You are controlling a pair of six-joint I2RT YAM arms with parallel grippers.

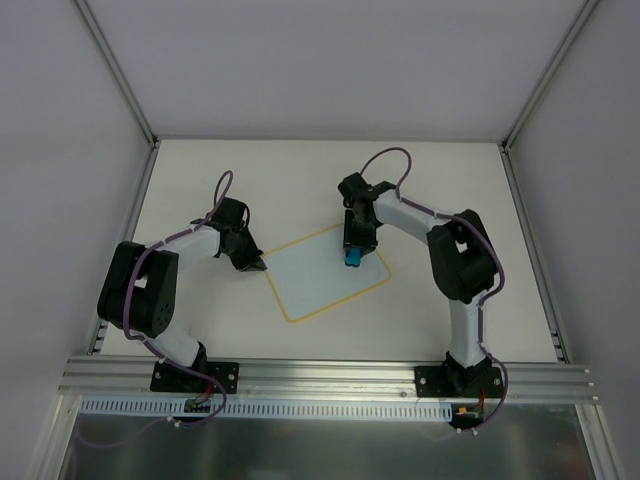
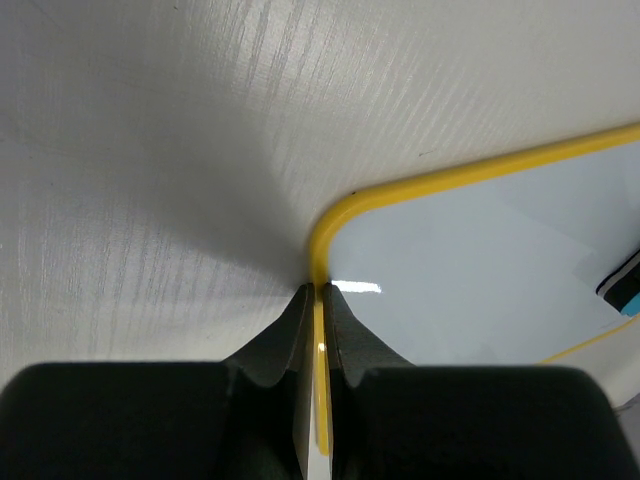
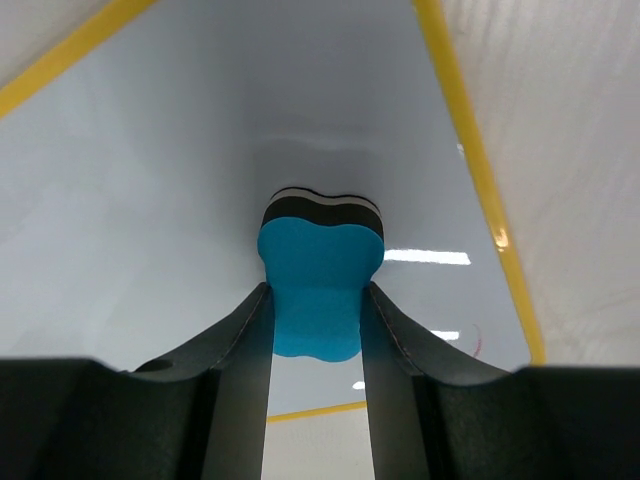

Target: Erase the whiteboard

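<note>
Centrally, the whiteboard (image 1: 315, 285) lies flat on the table (image 1: 430, 190), turned askew, surface white but for a small red mark. The blue eraser (image 3: 320, 280) presses on it near the far right corner, clamped in the right gripper (image 3: 318, 295). The left gripper (image 2: 315, 293) pinches the yellow rim (image 2: 420, 185) by the left corner.

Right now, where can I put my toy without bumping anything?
The far strip of table along the back wall is bare. So is the near strip between whiteboard and metal rail. The middle is crowded: left gripper pinches the board's rim, right gripper holds the eraser on it.
</note>
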